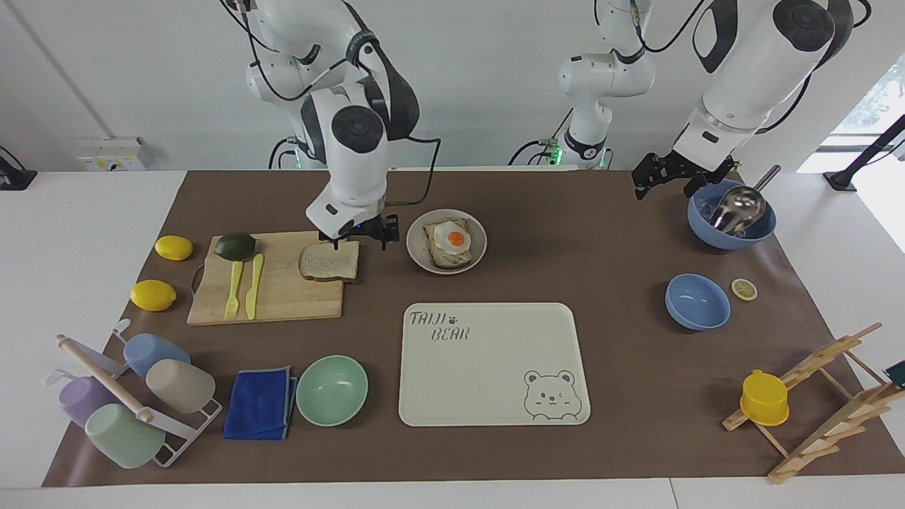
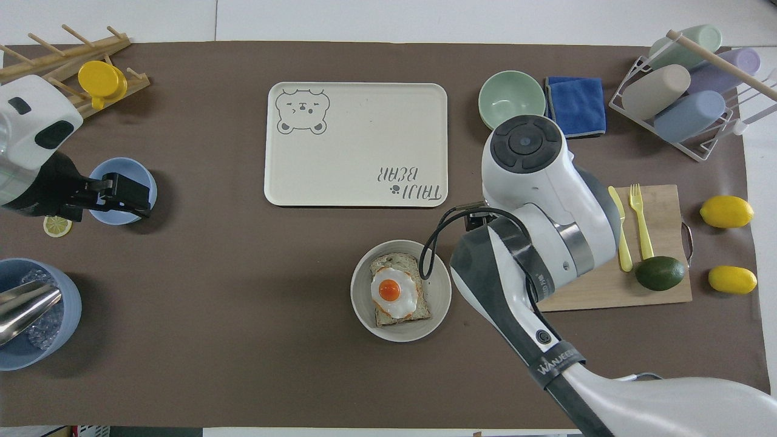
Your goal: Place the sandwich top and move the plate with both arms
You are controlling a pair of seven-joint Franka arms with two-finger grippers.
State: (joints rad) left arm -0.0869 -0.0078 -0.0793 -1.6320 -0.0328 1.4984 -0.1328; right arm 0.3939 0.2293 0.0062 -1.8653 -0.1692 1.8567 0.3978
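Brown matting covers my table. Nearest the robots, my left gripper (image 1: 660,183) waits, jaws wide, by the small blue bowl; my right gripper (image 1: 359,240), spread empty, hangs over the sandwich top (image 1: 329,263) at the cutting board's (image 1: 283,293) edge.

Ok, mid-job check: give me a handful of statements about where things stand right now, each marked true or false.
1. The sandwich top lies on the cutting board. True.
2. The right gripper grips the bread. False: its jaws are open and it hangs over the slice's edge nearest the plate, holding nothing.
3. The plate holds a toast slice with a fried egg. True.
4. The plate sits on the bear tray. False: it sits on the brown mat, nearer to the robots than the tray.
5. The left gripper is over the plate. False: it waits by the small blue bowl.
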